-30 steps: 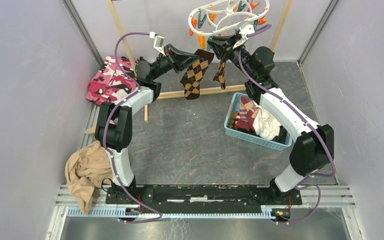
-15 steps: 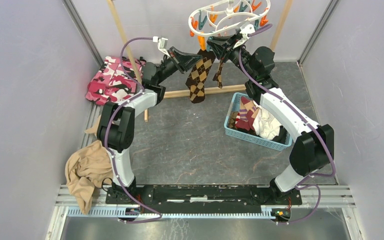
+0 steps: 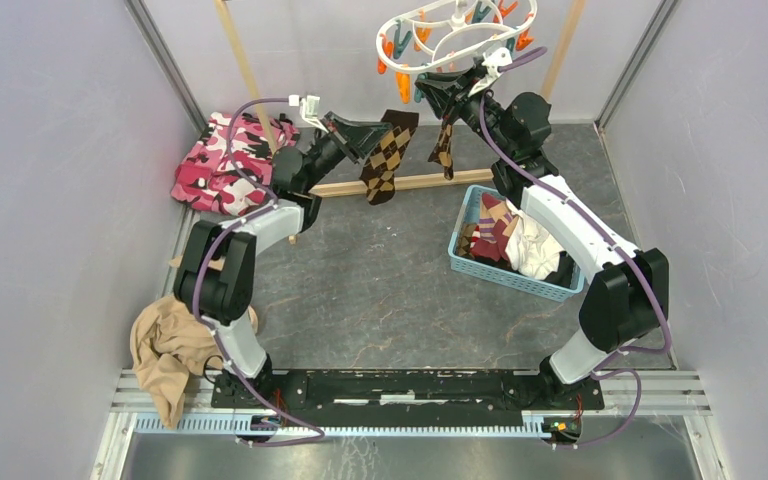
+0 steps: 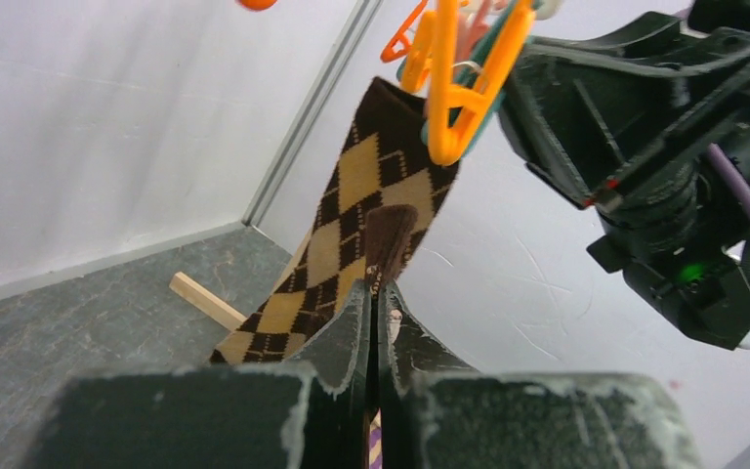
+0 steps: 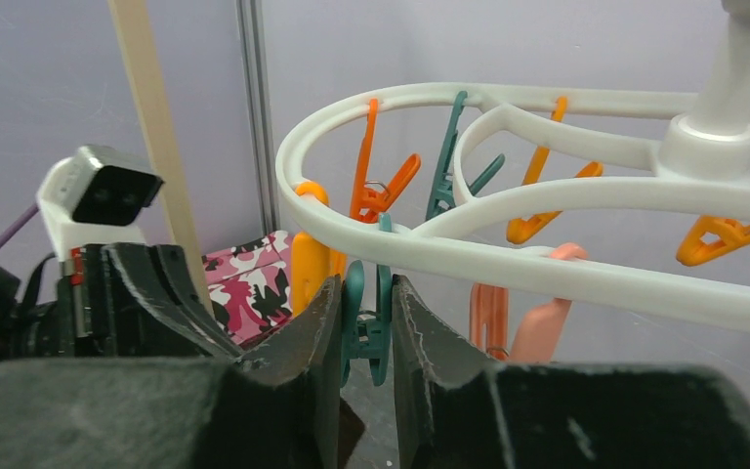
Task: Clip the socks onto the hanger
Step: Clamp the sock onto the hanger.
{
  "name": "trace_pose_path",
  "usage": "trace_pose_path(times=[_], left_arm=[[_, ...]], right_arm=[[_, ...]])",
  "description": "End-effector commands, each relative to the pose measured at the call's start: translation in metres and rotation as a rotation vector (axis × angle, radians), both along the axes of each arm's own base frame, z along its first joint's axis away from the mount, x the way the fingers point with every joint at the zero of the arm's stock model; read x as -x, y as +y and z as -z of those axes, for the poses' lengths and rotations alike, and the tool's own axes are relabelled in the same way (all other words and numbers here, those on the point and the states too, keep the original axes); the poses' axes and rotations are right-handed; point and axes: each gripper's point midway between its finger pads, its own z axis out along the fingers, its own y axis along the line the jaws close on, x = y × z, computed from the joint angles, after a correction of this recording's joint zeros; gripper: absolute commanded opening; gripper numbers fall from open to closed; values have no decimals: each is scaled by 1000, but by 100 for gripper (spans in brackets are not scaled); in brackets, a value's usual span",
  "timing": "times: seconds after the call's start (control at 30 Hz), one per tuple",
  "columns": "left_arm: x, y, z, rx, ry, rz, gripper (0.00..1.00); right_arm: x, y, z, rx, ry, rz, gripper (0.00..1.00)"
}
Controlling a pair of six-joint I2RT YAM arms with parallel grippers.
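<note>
Grey table (image 3: 380,290) sat w/ walls (image 3: 50,200) close L & R, open mid-floor; at back edge L gripper (image 4: 373,293) pinched shut on argyle sock (image 4: 352,215), R gripper (image 5: 366,290) clamped teal clip (image 5: 379,342) under hanger (image 5: 508,259).

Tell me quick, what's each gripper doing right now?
Left gripper: closed, pinching the argyle sock.
Right gripper: closed on a teal clothespin.
</note>
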Motion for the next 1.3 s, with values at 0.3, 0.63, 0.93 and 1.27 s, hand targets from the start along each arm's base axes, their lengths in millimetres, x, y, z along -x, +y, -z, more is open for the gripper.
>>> trace_pose_path(times=[0.3,0.63,0.93,1.27], left_arm=[[44,7,-60,6,-312,-38,2],[31,-24,-46,-69,-286,-5,2],[-1,-36,-31,-63,-211,2,2],[-12,-38,-38,-30,-207,-3,2]], right_arm=[[6,-4,-27,-44,-54,-10,9],[7,-4,-27,-46,-50,-16,9],[7,-6,-27,-49,-47,-12,9],[7,-7,-25,-48,-40,-18,9]])
